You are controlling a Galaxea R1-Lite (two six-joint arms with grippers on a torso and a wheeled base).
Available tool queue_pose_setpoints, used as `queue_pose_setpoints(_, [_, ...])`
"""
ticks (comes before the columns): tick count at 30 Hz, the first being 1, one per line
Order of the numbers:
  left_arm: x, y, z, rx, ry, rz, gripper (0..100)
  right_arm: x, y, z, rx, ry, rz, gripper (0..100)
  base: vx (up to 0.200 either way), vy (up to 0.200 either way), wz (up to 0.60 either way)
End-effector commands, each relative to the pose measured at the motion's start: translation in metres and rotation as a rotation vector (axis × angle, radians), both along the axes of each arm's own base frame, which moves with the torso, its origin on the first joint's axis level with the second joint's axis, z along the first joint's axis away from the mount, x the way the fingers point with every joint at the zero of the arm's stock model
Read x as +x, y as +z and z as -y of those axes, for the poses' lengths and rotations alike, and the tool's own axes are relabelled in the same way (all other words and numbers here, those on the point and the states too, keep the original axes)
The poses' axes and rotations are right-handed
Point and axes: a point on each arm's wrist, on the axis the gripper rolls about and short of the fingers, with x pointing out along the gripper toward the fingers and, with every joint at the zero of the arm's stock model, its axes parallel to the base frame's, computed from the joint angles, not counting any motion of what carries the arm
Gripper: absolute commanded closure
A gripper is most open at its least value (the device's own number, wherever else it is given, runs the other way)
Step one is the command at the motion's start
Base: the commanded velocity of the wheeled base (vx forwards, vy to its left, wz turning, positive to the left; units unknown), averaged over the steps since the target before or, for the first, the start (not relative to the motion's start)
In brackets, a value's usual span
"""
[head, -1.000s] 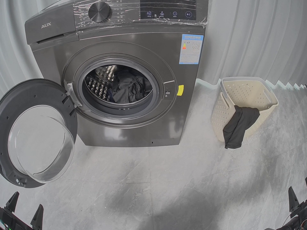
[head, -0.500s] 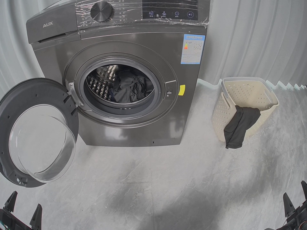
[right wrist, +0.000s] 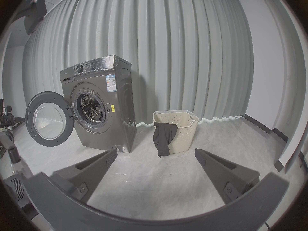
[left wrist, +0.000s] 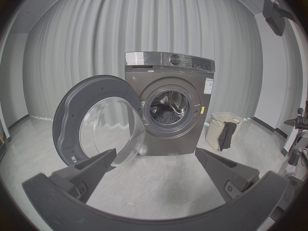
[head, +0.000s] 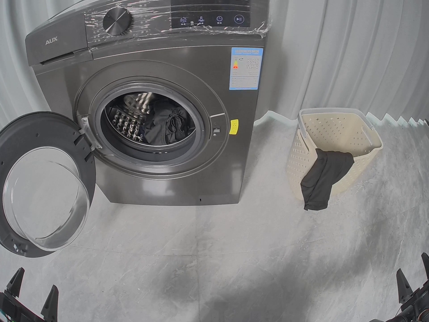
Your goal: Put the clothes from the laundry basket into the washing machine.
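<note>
"Over the near rim of the laundry basket (head: 297, 157), one dark garment (head: 322, 177) is hanging. Part of it is lying inside and the rest is draping down the outer wall, its lower end nearly reaching the floor (head: 232, 247)."

"Is the basket standing close to the washing machine (head: 178, 63)?"

"It is sitting on the floor off the machine's right side, near it but not touching."

"And the machine itself?"

"It is facing us with its round door (head: 42, 130) standing wide open on the left-hand hinge, the glass bowl turning our way. More dark clothes (head: 165, 126) are lying in a heap low in the drum, toward its right side."

"What are the arms doing?"

"Both are hanging low, well apart from the machine and the basket. The left gripper (left wrist: 154, 150) is sitting nearer us than the open door, its fingers spreading wide and gripping nothing. The right gripper (right wrist: 155, 151) is sitting far to the right, nearer us than the basket, likewise spreading wide and carrying nothing."

"Anything else around?"

"Clear film (head: 147, 12) is covering the control panel, where a round dial (head: 117, 21) is sitting. A blue label (head: 246, 68) is sticking to the front, above a small yellow sticker (head: 233, 126). A pale pleated curtain (head: 348, 45) is hanging behind everything."
</note>
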Motion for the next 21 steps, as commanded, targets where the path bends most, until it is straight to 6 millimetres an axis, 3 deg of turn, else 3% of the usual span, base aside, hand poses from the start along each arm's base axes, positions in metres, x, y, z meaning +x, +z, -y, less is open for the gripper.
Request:
queue_pose_setpoints(1, [0.0003, -0.0047, 0.0, -0.001, 0.0, -0.004, 0, 0.0008, -0.0036, 0.0, 0.0, 0.001, -0.01, 0, 0.0, 0.0, 0.6])
queue_pose_setpoints(3, [0.0003, -0.0047, 0.0, -0.002, 0.0, -0.004, 0, 0.0008, -0.0036, 0.0, 0.002, 0.001, -0.01, 0, 0.0, 0.0, 0.6])
queue_pose_setpoints(14, [0.0003, -0.0049, 0.0, -0.002, 0.0, -0.006, 0, 0.0008, -0.0036, 0.0, 0.0, 0.004, -0.01, 0, 0.0, 0.0, 0.0])
queue_pose_setpoints(21, [0.0003, -0.0047, 0.0, 0.001, 0.0, -0.004, 0, 0.0008, -0.0036, 0.0, 0.002, 0.004, -0.01, 0, 0.0, -0.2, 0.0])
